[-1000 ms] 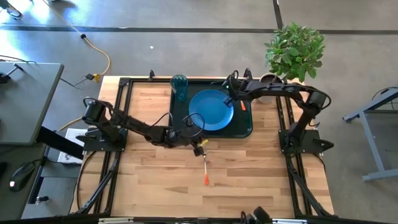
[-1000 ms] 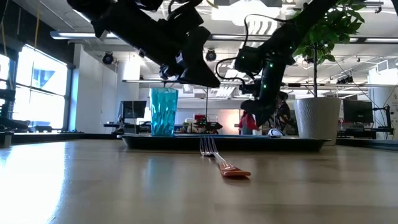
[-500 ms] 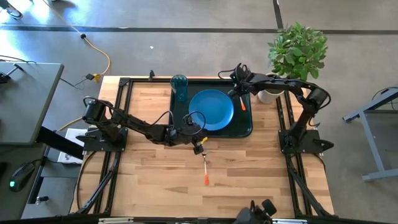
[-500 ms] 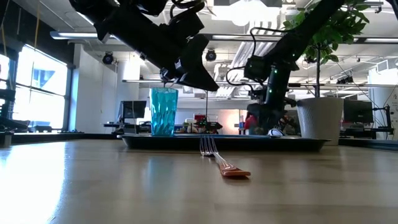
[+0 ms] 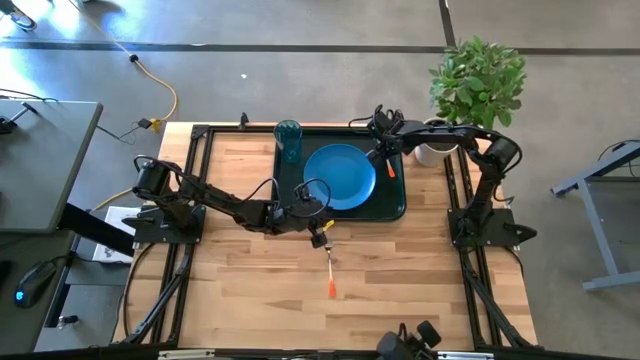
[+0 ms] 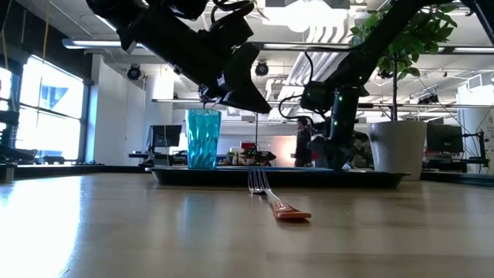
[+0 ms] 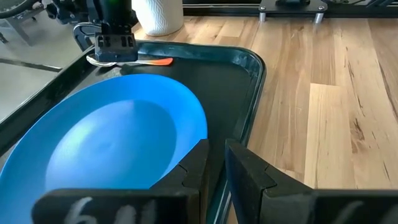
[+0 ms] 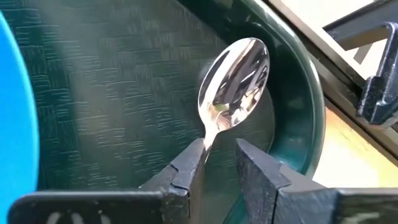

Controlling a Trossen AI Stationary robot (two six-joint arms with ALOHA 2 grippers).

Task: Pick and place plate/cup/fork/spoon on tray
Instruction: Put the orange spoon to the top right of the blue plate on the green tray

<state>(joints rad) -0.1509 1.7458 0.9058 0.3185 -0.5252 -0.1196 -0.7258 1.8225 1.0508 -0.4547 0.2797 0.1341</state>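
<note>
Left pincer (image 7: 216,148) hangs high over the near edge of the tray (image 5: 398,208), at the tray's 6 o'clock side. Its two fingers are only a tiny bit apart and hold nothing.

Just past it, toward 6 o'clock, the fork (image 5: 329,270) lies flat on the table (image 5: 250,290). It is the only thing not on the tray yet. Its silver tines point to 12 o'clock, at the tray, and its orange-red handle points to 6 o'clock.

I think the fork is light, thin and hard, so it will not bend. The metal end looks smooth and may slip. Because the fork lies so flat, the fingers must open wider and go right down to the wood, one on each side. The best place to pinch looks like the neck or the start of the handle, near the middle, so it does not tip. A pinch too near one end could make it swing or fall.

The right pincer (image 8: 219,146) is over the tray's 2 o'clock corner. Its fingers are a little apart, and the thin neck of the spoon (image 8: 235,74) runs in by them. The spoon seems to lie on the tray, at 3 o'clock from the plate (image 5: 340,177). I think it is not squeezed.

The blue plate sits in the middle of the tray. The cup (image 5: 288,140) stands up at the tray's 10 o'clock corner.
</note>
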